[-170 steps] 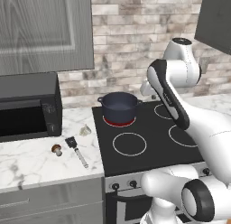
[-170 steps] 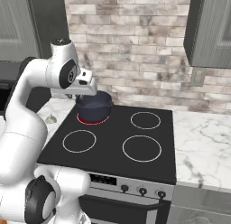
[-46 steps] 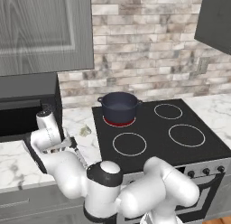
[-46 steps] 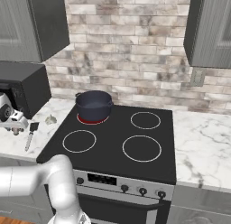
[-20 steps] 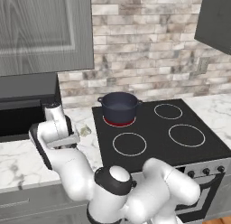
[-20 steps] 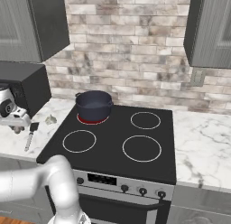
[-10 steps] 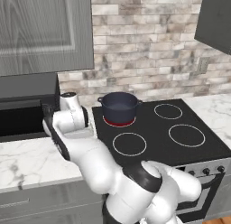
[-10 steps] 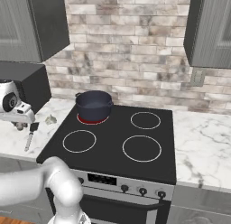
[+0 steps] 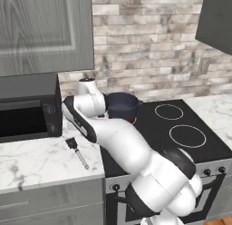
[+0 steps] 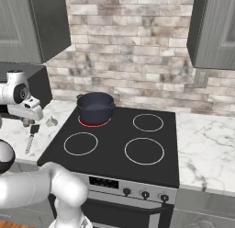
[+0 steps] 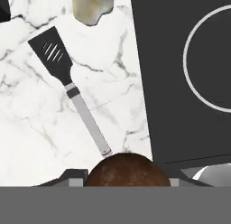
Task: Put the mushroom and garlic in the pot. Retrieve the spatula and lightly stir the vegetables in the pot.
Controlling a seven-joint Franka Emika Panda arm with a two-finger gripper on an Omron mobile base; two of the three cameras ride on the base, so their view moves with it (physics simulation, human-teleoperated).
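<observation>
The spatula lies on the marble left of the stove, the garlic just beyond its head. The gripper pinches the mushroom above them, and the pot waits on the back burner to the right. A loose pinch on that round cap could drop it mid-carry. Half a second ago the hand sat lower; it has risen towards the pot
</observation>
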